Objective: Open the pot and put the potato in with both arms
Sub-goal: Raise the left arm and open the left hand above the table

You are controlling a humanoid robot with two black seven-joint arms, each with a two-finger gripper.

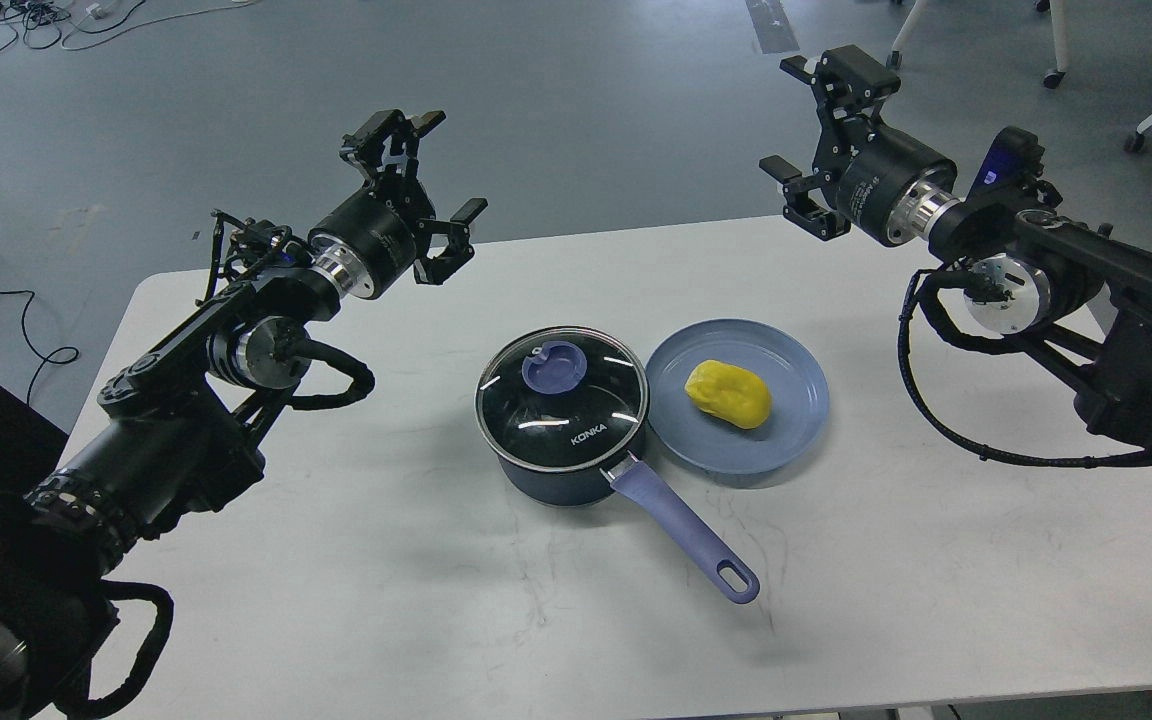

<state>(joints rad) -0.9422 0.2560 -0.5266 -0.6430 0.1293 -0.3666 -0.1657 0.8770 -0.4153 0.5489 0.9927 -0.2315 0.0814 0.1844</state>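
On the white surface (436, 600), the saucepan (566, 465) sits lidded; its glass lid (562, 397) reads "KONKA". Just right of the saucepan, the yellow potato (728, 393) lies on a blue plate (796, 375). Beyond the saucepan, left tool (433, 165) and right tool (804, 118) hover, fingers spread, empty.

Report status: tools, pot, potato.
Left tool and right tool open, raised, empty. Lid on pot; potato on plate. Nothing in the way.

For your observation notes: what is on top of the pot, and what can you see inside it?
A glass lid with a purple knob sits shut on the pot. Its inside looks dark; no contents can be made out.
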